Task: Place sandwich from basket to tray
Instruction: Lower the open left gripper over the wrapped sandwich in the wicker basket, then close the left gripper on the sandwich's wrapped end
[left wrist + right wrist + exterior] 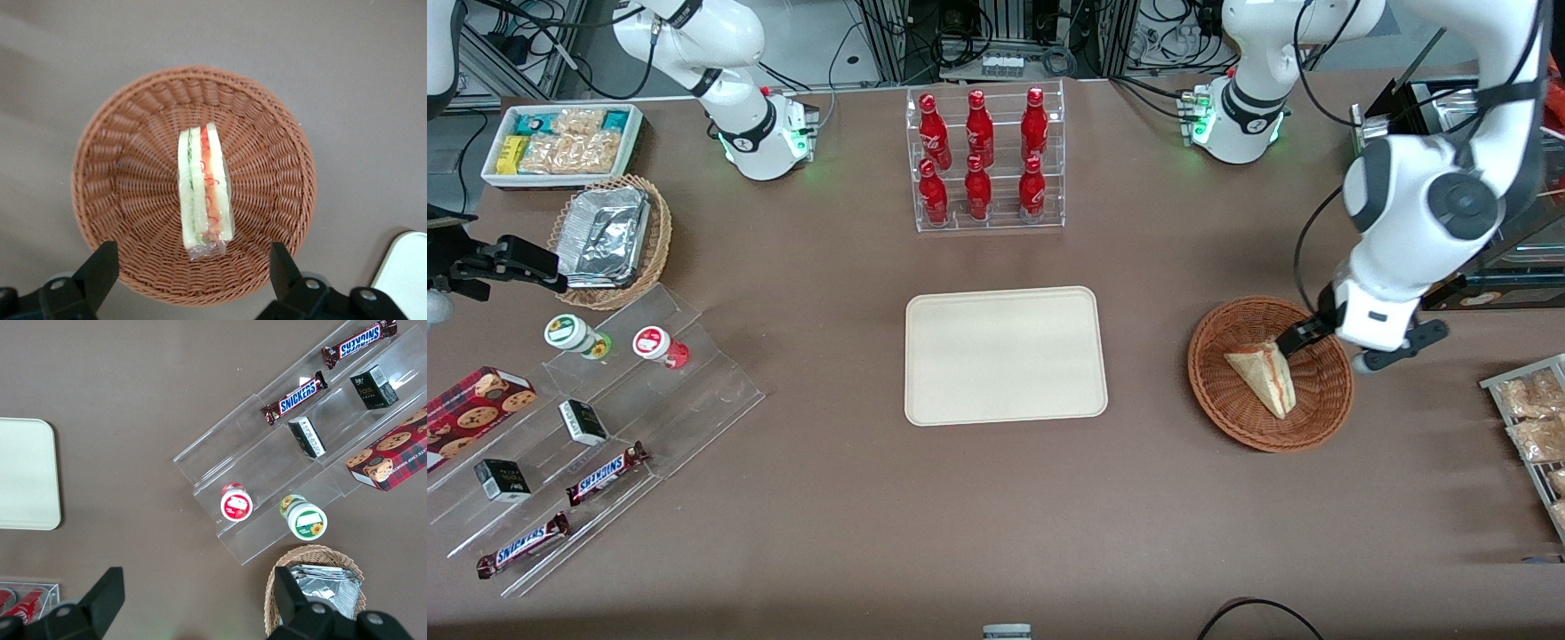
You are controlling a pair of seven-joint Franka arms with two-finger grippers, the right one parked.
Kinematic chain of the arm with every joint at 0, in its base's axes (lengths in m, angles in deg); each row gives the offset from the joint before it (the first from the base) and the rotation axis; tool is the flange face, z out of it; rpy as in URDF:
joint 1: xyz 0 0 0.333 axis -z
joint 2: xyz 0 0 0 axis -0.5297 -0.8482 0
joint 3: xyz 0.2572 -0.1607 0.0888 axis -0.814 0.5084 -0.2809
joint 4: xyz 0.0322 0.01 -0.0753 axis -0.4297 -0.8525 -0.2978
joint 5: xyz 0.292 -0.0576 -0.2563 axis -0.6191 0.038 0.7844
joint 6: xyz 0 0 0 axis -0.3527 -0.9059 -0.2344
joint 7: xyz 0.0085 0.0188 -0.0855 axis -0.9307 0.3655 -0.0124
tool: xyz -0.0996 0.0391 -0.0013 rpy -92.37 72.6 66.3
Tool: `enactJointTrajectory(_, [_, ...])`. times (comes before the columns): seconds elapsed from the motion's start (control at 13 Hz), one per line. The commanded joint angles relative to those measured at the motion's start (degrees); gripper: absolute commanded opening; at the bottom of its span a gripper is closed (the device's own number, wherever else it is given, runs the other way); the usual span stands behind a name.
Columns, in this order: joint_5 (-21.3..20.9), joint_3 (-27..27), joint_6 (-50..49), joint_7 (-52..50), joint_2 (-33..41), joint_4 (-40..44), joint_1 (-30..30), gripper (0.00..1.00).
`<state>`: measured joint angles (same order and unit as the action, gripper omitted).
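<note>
Tabletop (827, 498): sandwich (204, 190) in wicker basket

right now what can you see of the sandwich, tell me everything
The sandwich is a triangular wedge of pale white bread with green and pink-orange filling layers showing along its cut edge, in what looks like clear wrap. It lies in the middle of the round reddish-brown wicker basket, resting on the weave. The left arm's hand hovers over the basket with its fingers open, spread wider than the sandwich and not touching it. The cream tray sits apart, toward the parked arm's end.
</note>
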<state>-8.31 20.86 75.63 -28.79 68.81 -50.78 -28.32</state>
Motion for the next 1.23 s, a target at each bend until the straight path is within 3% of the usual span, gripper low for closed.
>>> enactJointTrajectory(0.0, [0.0,0.2,2.1,-1.8,-1.9,-0.5,0.3,1.0])
enactJointTrajectory(1.15, [-0.2,0.2,8.4,-1.8,-8.5,-3.4,1.1,0.98])
